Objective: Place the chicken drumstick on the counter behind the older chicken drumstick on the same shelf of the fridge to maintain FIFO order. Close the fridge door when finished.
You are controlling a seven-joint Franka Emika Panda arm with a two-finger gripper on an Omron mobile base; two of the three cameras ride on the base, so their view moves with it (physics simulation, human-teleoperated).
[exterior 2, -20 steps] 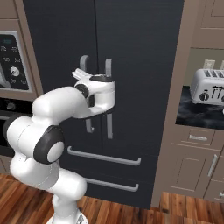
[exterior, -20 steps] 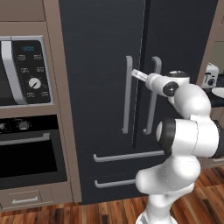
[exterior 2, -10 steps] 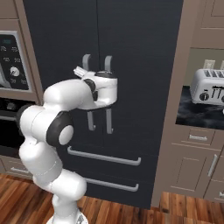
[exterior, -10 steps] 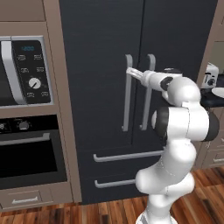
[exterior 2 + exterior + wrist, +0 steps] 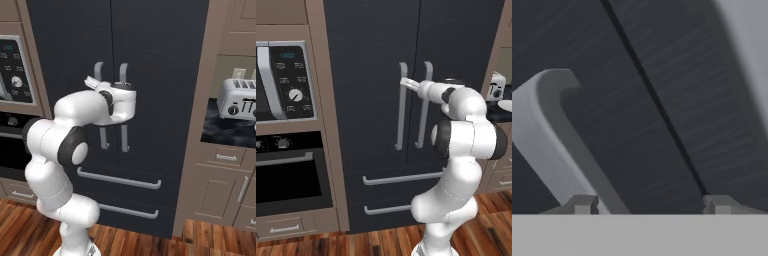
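Tall dark charcoal French-door fridge (image 5: pixel 406 75): both doors shut, centre seam running straight down between them; two bottom drawers with long silver pulls below.

Long silver bar handle of the left-hand door (image 5: pixel 401 107): upright, just left of the seam. In the hand view its curved top end (image 5: pixel 552 130) lies at the left, well above the left fingertip (image 5: pixel 582 205).

Long silver bar handle of the right-hand door (image 5: pixel 424 110): upright, just right of the seam, partly crossed by the arm.

White two-finger gripper (image 5: pixel 406 82): held level at the top of the left-hand handle, pointing at the door face. Jaws partly spread, one fingertip either side of the door seam; whether they clamp the handle cannot be told.

Black stone counter with white marbled veins (image 5: pixel 227 131): to the right of the fridge, over taupe-brown cabinets. Chicken drumsticks and the fridge shelf cannot be made out.

Silver slot toaster with dark knobs (image 5: pixel 239 97): standing on that counter.

Built-in microwave with black control panel and white dial (image 5: pixel 291 82): set in the cabinetry left of the fridge.

Black-fronted oven (image 5: pixel 291 172): directly beneath the microwave.

Reddish-brown wooden plank floor (image 5: pixel 150 240): under the robot base.
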